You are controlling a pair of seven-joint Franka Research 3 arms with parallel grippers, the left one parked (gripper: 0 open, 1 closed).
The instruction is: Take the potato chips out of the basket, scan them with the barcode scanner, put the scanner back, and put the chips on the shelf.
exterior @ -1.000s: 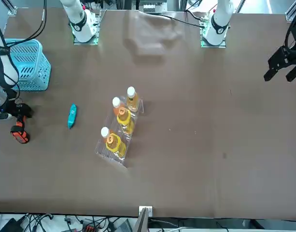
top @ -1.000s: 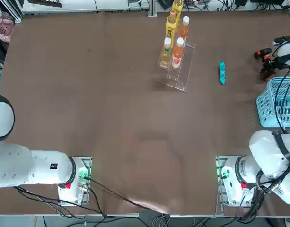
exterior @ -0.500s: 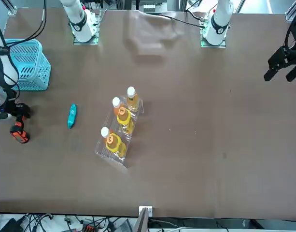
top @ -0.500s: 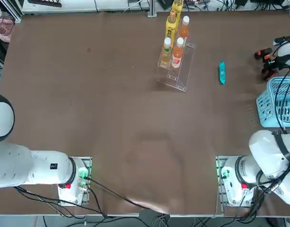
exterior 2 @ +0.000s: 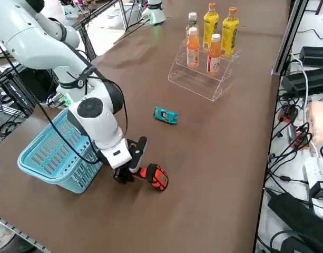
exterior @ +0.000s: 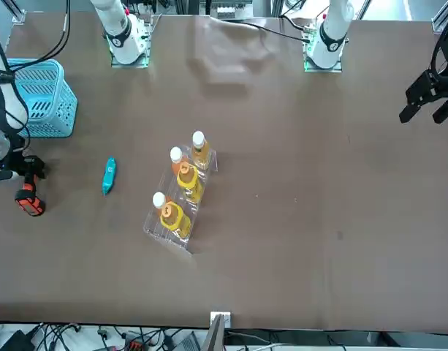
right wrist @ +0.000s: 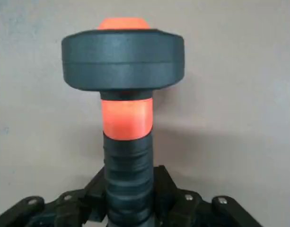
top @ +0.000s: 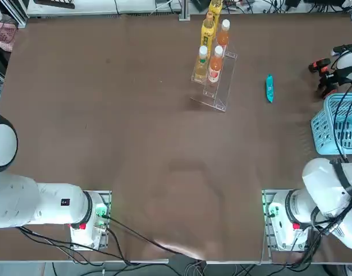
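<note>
Lying flat on the bare brown table (top: 135, 144), the potato chips (top: 269, 88) sit in the upper right of the top view, a slim teal packet well apart from the basket (top: 339, 127) at the right edge and near the clear shelf (top: 217, 86), whose tiers carry orange and yellow bottles (top: 208, 31). The packet is judged light, soft and crushable, with a slick film skin; a gentle pinch across its narrow middle, jaws square to its long axis, should hold it without bursting or bending it. The barcode scanner (exterior 2: 153, 176) lies on the table just beside the basket, at the lower middle of the right side view. The right gripper (exterior 2: 127, 171) is clamped together on the scanner's ribbed black handle, as the wrist view shows, with the orange collar and black head standing clear above the fingers (right wrist: 182, 208). The scanner is judged rigid and heavier than the packet, so the handle is the sound hold.
</note>
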